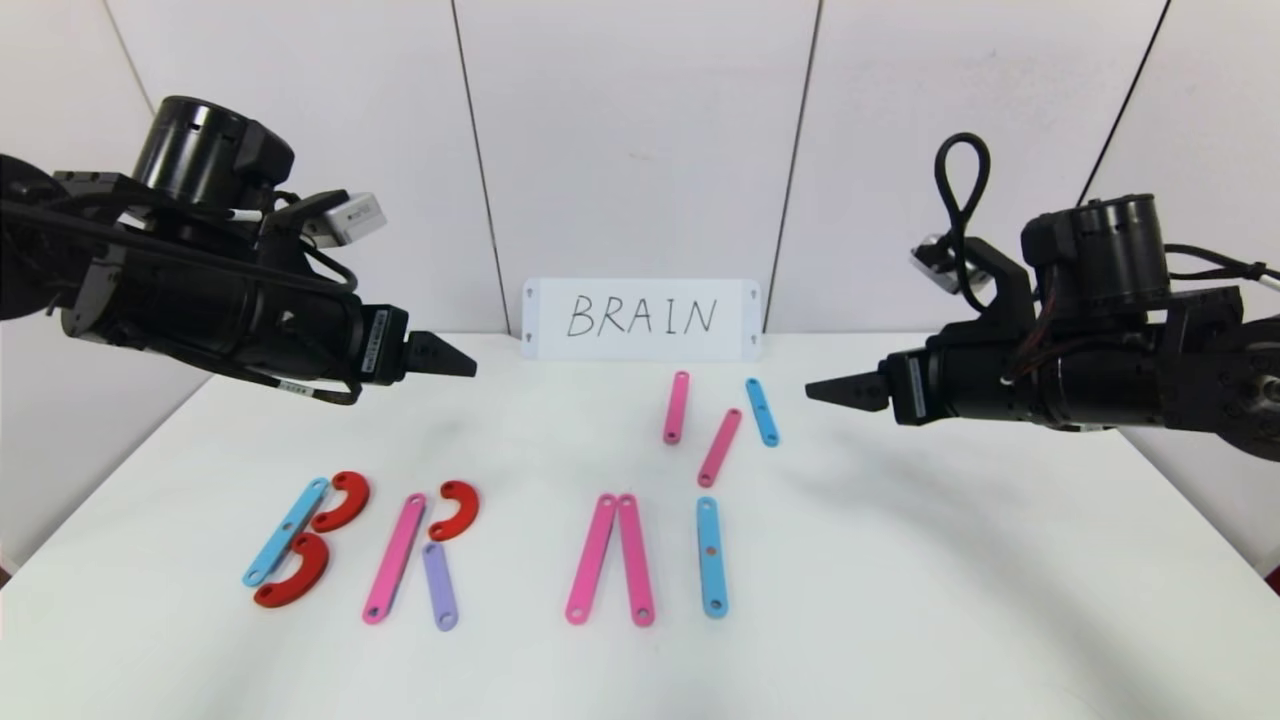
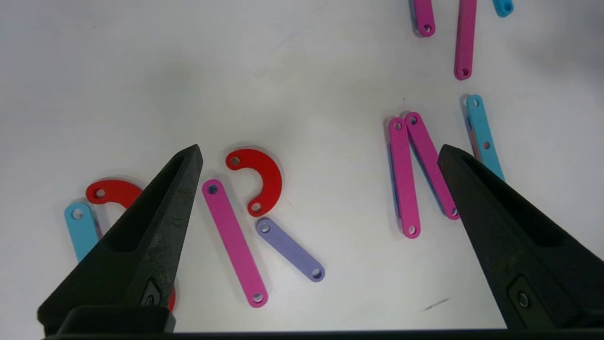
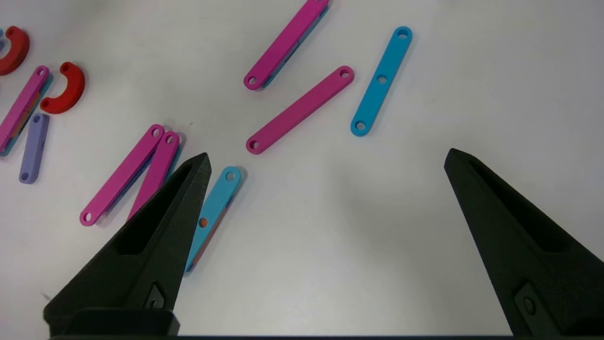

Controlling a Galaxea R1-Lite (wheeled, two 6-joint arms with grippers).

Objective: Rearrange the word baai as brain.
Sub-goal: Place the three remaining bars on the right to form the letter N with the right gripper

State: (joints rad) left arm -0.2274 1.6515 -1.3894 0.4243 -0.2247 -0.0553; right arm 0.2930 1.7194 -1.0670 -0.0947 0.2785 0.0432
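Flat letter pieces lie in a row on the white table (image 1: pixel 900 600). At the left a light-blue strip (image 1: pixel 286 531) with two red curves (image 1: pixel 342 500) forms a B. Beside it a pink strip (image 1: pixel 394 558), a red curve (image 1: pixel 456 509) and a purple strip (image 1: pixel 439 585) form an R. Two pink strips (image 1: pixel 610 558) meet at the top, with no crossbar. A light-blue strip (image 1: pixel 711 556) stands as an I. Farther back lie two pink strips (image 1: pixel 676 407) (image 1: pixel 720 447) and a light-blue strip (image 1: pixel 762 411). My left gripper (image 1: pixel 468 366) and right gripper (image 1: pixel 812 390) hover open and empty above the table.
A white card (image 1: pixel 641 318) with handwritten BRAIN leans against the back wall. The table's front and right parts are bare.
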